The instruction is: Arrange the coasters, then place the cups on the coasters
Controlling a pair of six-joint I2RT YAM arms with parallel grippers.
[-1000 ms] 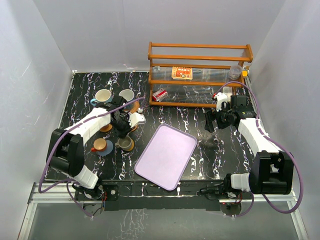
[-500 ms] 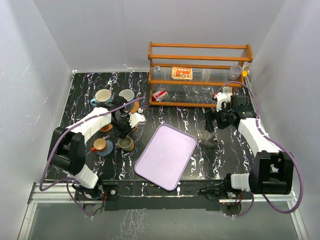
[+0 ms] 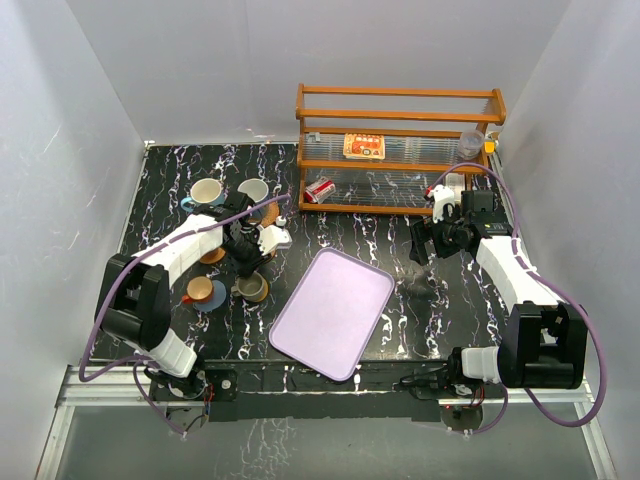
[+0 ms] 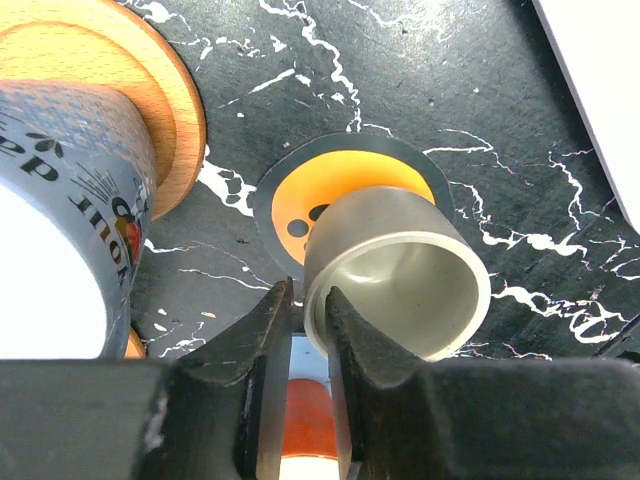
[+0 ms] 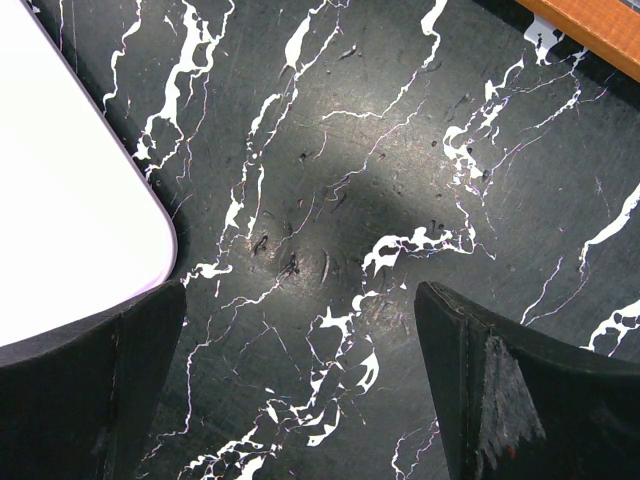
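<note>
Close view from the left wrist: the left gripper (image 4: 308, 298) has its two black fingers (image 4: 262, 350) set either side of the near wall of a small olive-grey ceramic cup (image 4: 400, 270), one finger outside the rim and one just inside it. A thin dark sliver shows between the outer finger and the cup wall. The fingers are opening and letting go of the wall.

The cup stands mouth up on a thin round orange coaster with black dots (image 4: 340, 185), directly ahead of the fingertips. The coaster's far edge and two of its dots show beyond the cup.

To the left of the gripper and close by stands a pale blue-grey ceramic mug with dark lettering (image 4: 60, 200). It rests on a plain orange round coaster (image 4: 120, 80). That coaster's edge lies near the dotted one, with a strip of black white-veined marble table (image 4: 450, 90) between them.

The right gripper (image 5: 300, 295) hangs over bare table, well apart from the cups. Its fingers are spread wide with nothing between them. A rounded corner of a large lilac rectangular tray (image 5: 70, 150) lies just beyond its left finger.
</note>
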